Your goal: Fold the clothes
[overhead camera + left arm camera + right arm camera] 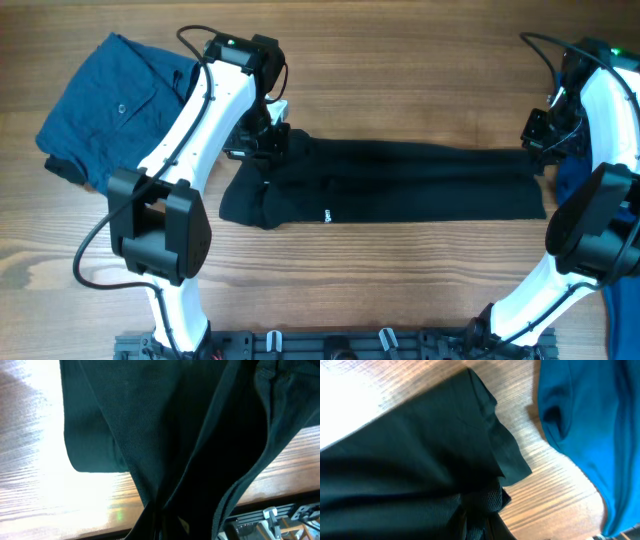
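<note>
Overhead and wrist views of a garment-folding task, mid-course. The black T-shirt lies across the middle of the wooden table, already doubled into a long narrow band with one small white logo print showing near its front edge; the left end is rumpled and uneven, the right end squarer. By judgement, the lengthwise folds are made and the crosswise fold, end to end, remains. The darker blue buttoned garment sits at the far left corner in a loose, roughly folded heap, apart from the band. The plain blue shirt lies unfolded at the right edge, just beside the band's right end, so it has yet to be handled. The left gripper is at the band's far left corner, the right gripper at its far right corner. In each wrist view the black cloth gathers to a pinch at the lower frame edge where the fingertips show; both grippers read as clamped narrowly on the cloth
</note>
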Motion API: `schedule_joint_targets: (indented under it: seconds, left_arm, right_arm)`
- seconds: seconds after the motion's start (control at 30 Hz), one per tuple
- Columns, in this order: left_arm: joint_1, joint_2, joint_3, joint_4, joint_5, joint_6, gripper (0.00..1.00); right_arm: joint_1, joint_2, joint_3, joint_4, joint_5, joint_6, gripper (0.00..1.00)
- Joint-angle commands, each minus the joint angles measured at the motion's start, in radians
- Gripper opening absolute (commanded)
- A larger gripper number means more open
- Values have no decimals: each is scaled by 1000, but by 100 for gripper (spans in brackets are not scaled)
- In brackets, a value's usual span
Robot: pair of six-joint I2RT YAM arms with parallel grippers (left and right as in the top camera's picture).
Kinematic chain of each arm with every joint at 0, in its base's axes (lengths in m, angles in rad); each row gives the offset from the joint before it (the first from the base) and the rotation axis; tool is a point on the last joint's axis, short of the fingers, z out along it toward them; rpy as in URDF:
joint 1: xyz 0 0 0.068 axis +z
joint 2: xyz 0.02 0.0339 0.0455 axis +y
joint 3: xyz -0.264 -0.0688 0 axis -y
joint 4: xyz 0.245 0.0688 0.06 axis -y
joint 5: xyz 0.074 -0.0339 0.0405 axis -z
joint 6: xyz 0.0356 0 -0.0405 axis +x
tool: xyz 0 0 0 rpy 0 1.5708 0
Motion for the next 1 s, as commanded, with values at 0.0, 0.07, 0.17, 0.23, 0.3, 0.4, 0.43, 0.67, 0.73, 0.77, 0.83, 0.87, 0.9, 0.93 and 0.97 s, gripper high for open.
schedule_joint_targets:
  seconds: [0.0, 0.07, 0.17, 0.23, 0.3, 0.4, 0.43, 0.67, 0.73, 0.77, 0.83, 0.87, 0.9, 0.93, 0.97]
  left_arm:
    - [-12, -22, -8, -38, 16, -13, 4]
    - [-12, -22, -8, -51, 16, -13, 9]
    - [-12, -22, -8, -59, 16, -13, 34]
    - [-12, -22, -8, -69, 16, -13, 40]
    - [-12, -22, -8, -69, 15, -13, 40]
    - [-12, -22, -8, -22, 16, -13, 49]
    - [-12, -22, -8, -6, 21, -13, 49]
    - [-30, -22, -35, 138, 84, -13, 52]
    - [-55, -22, -84, 226, 84, -13, 52]
    - [-69, -22, -121, 292, 82, -12, 52]
    - [-95, -20, -197, 435, 78, -11, 46]
    - [-104, -19, -228, 491, 78, -10, 41]
    - [-117, -17, -264, 549, 79, -10, 38]
    - [-126, -15, -283, 578, 81, -10, 35]
    - [-134, -14, -291, 589, 80, -10, 32]
  right_arm:
    - [-1, -24, 0, -22, 52, -29, 10]
    - [-1, -24, 0, -40, 61, -33, 11]
    - [-1, -24, 0, -48, 76, -34, 13]
    - [-1, -24, 0, -49, 79, -31, 33]
    - [-1, -24, -1, -43, 78, 6, 59]
    - [-8, -24, -15, 49, 30, 47, 77]
    - [-16, -24, -22, 71, -7, 44, 77]
    - [-174, -20, -139, 222, -424, -154, 80]
    - [-201, -19, -170, 248, -462, -159, 80]
    - [-206, -19, -179, 253, -474, -158, 80]
    - [-206, -19, -192, 265, -474, -158, 80]
    - [-203, -19, -195, 269, -473, -158, 80]
    - [-201, -19, -196, 270, -474, -158, 80]
    - [-201, -19, -196, 270, -474, -158, 80]
    - [-201, -19, -196, 270, -474, -158, 79]
